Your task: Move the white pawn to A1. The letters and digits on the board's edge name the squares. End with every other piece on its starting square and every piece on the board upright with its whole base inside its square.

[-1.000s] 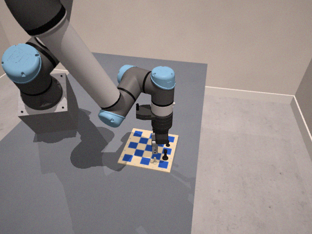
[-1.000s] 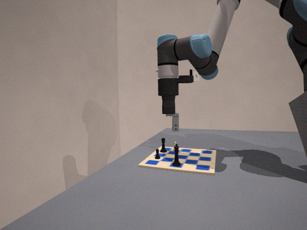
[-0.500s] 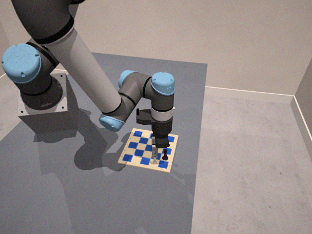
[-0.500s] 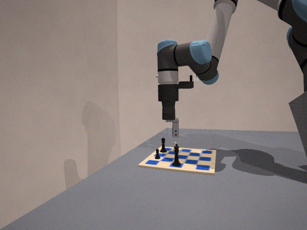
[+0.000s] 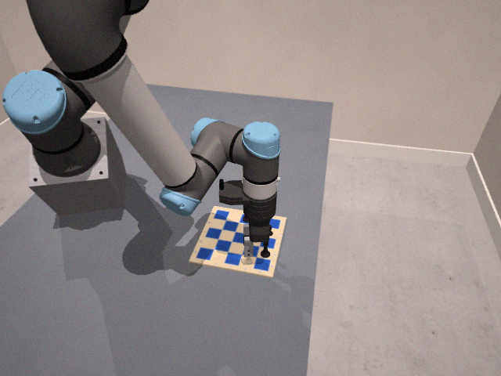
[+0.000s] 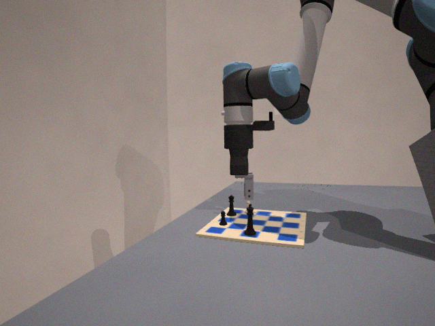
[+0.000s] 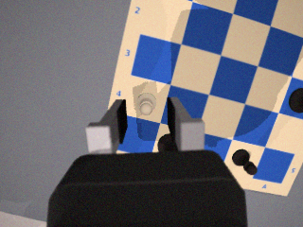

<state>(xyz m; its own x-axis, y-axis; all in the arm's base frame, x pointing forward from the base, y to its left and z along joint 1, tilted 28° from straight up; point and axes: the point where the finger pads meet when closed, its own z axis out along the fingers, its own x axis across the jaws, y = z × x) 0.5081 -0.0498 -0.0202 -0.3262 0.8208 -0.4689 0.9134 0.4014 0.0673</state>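
Note:
The white pawn (image 7: 146,103) stands upright on a light square at the board's edge, beside the digit 4. It also shows in the top view (image 5: 246,259) and as a small pale head in the exterior view (image 6: 248,202). My gripper (image 7: 147,112) is open and points straight down just above the pawn; in the wrist view its two fingers stand either side of it, not touching. The gripper also shows in the top and exterior views (image 5: 247,251) (image 6: 249,192). The blue and cream board (image 5: 239,244) lies flat on the grey table.
Three black pieces stand upright near the pawn: a tall king (image 6: 249,220), a queen (image 6: 231,206) and a pawn (image 6: 223,218). One black piece (image 7: 167,142) is right beside my right finger. The table edge lies a little beyond the board.

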